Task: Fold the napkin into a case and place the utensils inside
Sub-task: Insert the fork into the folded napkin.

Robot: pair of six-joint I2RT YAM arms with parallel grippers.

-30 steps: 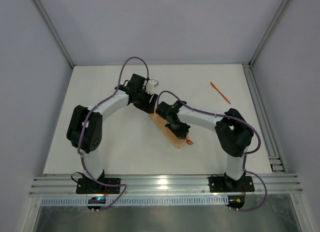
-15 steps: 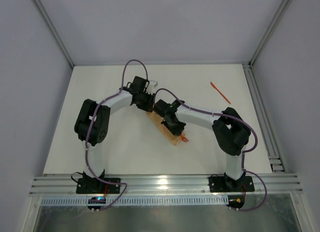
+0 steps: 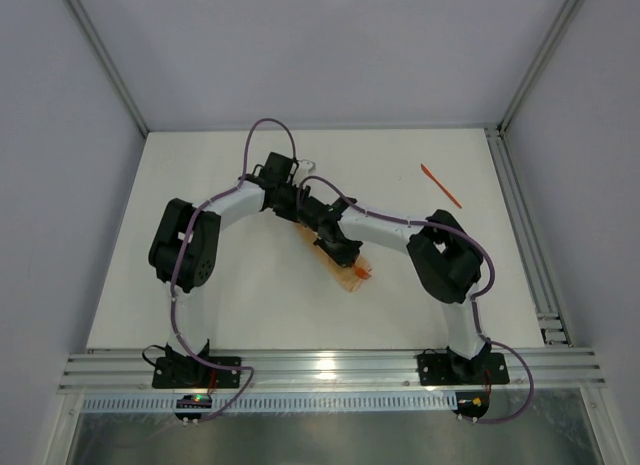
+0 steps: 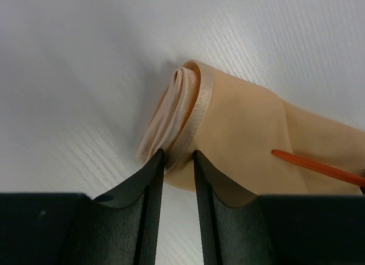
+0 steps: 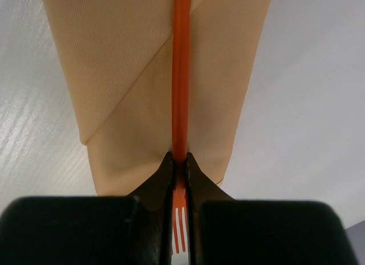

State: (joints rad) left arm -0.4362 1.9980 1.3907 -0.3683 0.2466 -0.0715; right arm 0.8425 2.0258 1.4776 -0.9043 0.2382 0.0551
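Left gripper (image 4: 178,158): jaws nearly together, nipping the layered hem at the rolled end of the narrow peach-orange cloth case (image 4: 239,128), which lies mid-way across the white table (image 3: 250,305). Right gripper (image 5: 178,161): clamped tight on the thin orange-red plastic fork (image 5: 181,77), handle lying across the diagonal edge. Second orange-red plastic stick (image 3: 440,185) lies well apart, far right. Risks: the handle may ride over the flap instead of under it, or the thin pinch may slip so the cloth drags and unfolds.

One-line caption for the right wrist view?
Right gripper pinches the orange fork near its tines, the handle lying along the folded peach napkin.
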